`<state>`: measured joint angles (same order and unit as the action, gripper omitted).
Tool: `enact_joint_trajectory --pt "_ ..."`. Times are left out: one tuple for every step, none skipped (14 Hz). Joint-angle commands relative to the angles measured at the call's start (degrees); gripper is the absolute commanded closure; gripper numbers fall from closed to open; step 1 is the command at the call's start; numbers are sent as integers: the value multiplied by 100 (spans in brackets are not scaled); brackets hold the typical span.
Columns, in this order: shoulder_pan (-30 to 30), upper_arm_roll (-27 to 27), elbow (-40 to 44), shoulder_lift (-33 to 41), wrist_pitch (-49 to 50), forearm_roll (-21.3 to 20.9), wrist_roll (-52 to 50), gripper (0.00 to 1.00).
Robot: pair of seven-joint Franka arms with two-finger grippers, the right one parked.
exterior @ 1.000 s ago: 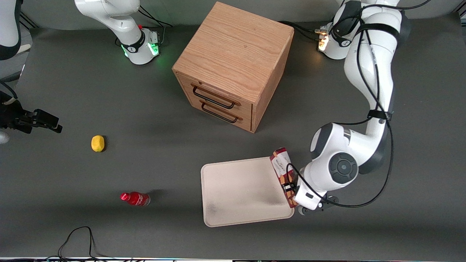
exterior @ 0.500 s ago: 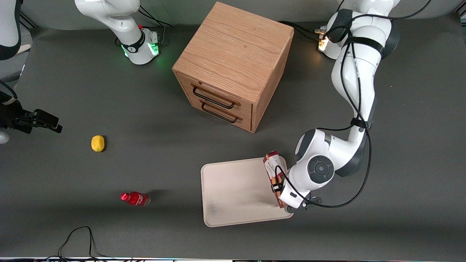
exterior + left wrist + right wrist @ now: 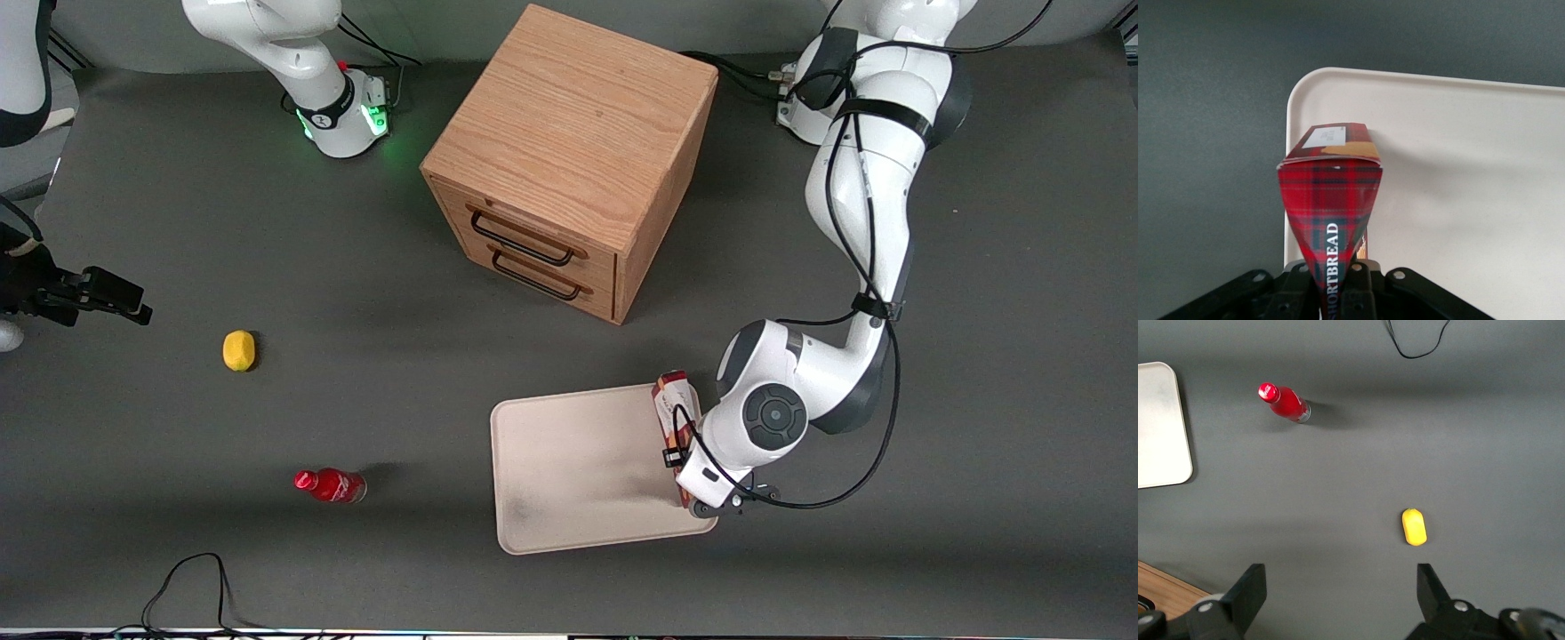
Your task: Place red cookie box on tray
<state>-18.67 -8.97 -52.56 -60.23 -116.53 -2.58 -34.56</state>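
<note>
The tray (image 3: 578, 471) lies on the table (image 3: 356, 569) nearest the front camera, with a red bottle (image 3: 330, 485) well apart toward the parked arm's end. The end effector (image 3: 683, 462) sits over the tray's edge toward the working arm, clamped on the red cookie box (image 3: 671, 411); the box is over that edge, its white label end farther from the camera. Farther off: a yellow lemon (image 3: 238, 350), then a wooden two-drawer cabinet (image 3: 569, 160).

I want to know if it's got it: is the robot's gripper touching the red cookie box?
Touching. The left wrist view shows the gripper shut on the red cookie box, its carton pinched narrow between the fingers, above the tray.
</note>
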Motion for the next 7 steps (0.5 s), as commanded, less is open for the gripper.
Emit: enact_joint_trajectory --pt "-67 54 238 -138 -37 -68 81 100" --pt "-49 54 246 -138 -37 -68 81 87" --pt "-58 54 238 -138 -37 -68 81 14" --pt "-49 54 238 -138 -37 -68 73 0" --pt "-49 54 238 -138 -28 -76 81 0" --pt "-32 54 229 -138 -28 -76 81 0" --pt "-23 54 238 -138 -19 -76 81 0"
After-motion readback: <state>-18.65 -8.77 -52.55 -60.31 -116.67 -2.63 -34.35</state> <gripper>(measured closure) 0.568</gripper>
